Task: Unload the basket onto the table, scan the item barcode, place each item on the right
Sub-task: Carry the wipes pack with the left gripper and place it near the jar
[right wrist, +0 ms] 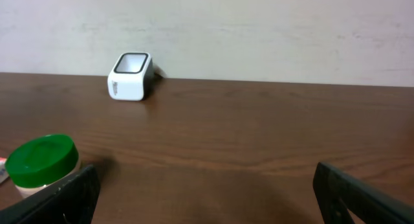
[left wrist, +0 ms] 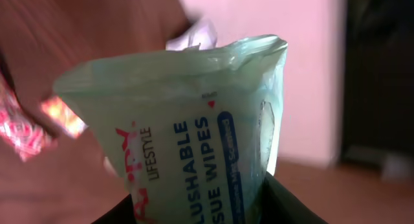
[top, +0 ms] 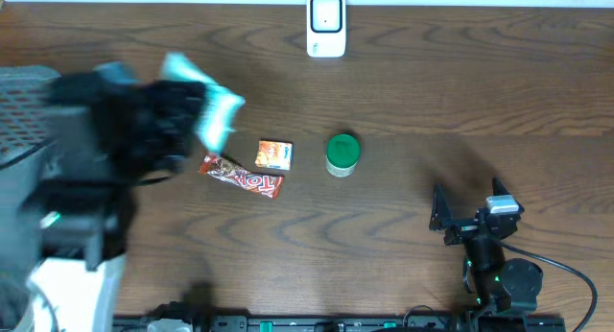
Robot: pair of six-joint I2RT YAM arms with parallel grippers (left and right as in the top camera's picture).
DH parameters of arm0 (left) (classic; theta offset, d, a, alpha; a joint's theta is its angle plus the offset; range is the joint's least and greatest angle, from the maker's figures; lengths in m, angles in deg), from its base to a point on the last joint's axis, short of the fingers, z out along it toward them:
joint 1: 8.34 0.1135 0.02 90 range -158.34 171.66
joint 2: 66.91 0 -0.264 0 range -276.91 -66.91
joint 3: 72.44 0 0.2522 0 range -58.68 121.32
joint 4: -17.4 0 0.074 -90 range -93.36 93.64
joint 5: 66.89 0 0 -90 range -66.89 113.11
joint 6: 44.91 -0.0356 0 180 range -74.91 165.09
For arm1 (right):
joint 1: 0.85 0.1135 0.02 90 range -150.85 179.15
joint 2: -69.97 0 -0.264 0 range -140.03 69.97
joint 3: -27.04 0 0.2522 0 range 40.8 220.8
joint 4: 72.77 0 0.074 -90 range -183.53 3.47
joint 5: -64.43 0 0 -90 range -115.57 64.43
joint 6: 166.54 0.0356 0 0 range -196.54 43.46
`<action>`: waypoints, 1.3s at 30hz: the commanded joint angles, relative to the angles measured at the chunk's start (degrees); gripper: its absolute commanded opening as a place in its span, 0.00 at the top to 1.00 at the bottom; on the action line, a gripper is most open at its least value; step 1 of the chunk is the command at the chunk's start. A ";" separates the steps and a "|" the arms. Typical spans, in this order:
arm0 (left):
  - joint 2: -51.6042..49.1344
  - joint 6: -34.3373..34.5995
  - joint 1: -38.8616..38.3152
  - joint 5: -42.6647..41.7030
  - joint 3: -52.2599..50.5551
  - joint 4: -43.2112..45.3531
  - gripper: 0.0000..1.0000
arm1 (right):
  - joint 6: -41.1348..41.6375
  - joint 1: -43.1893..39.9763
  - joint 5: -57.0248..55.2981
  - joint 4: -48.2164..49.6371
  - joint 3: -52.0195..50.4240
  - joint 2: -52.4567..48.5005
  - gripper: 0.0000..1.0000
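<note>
The pack of flushable wipes (top: pixel 216 111) is clamped in the left end effector (top: pixel 182 121) and appears to be held in the air over the left side of the desk (top: pixel 460 92). The face turned to the left wrist camera shows only lettering, no barcode. The white scanner (top: pixel 325 25) stands at the far edge, well apart from the pack. The pickup looks done; laying the pack down on the desk remains. A candy bar (top: pixel 242 177), a small orange box (top: pixel 274 155) and a green-lidded jar (top: pixel 342 153) lie mid-desk. The right end effector (top: pixel 470 212) sits wide open and empty near the front right.
</note>
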 commanded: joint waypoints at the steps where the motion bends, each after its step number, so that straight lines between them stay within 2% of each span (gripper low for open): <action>1: -6.34 -1.46 -12.52 8.07 -1.16 0.24 0.56 | 0.81 0.22 -0.26 -0.22 -0.02 0.20 0.01; 4: -12.83 -1.36 -20.17 10.56 -1.18 0.70 0.56 | 0.79 0.22 -0.26 -0.22 -0.02 0.20 0.01; 11: -27.43 -0.81 -29.20 7.96 -1.16 0.61 0.56 | 0.79 0.22 -0.26 -0.22 -0.02 0.20 0.01; 17: -34.47 -0.85 -32.11 6.43 -1.18 -1.66 0.56 | 0.81 0.22 -0.26 -0.22 -0.02 0.20 0.01; 22: -36.15 -1.09 -33.33 9.31 -1.20 -10.88 0.56 | 0.81 0.22 -0.26 -0.22 -0.02 0.20 0.01; 25: -36.13 -1.09 -33.31 10.80 -1.20 -13.16 0.54 | 0.81 0.22 -0.26 -0.22 -0.02 0.20 0.01; 28: -36.15 -1.25 -33.55 14.03 -1.20 -13.35 0.48 | 0.81 0.22 -0.26 -0.22 -0.02 0.20 0.01; 32: -36.15 0.74 -34.40 25.77 -1.20 -12.68 0.41 | 0.81 0.22 -0.26 -0.22 -0.02 0.20 0.01; 34: -36.15 1.79 -34.71 27.69 -1.20 -11.96 0.40 | 0.79 0.22 -0.26 -0.22 -0.02 0.20 0.01; 39: -35.47 -0.39 -34.77 31.36 -1.09 -6.54 0.28 | 0.81 0.22 -0.26 -0.22 -0.02 0.20 0.01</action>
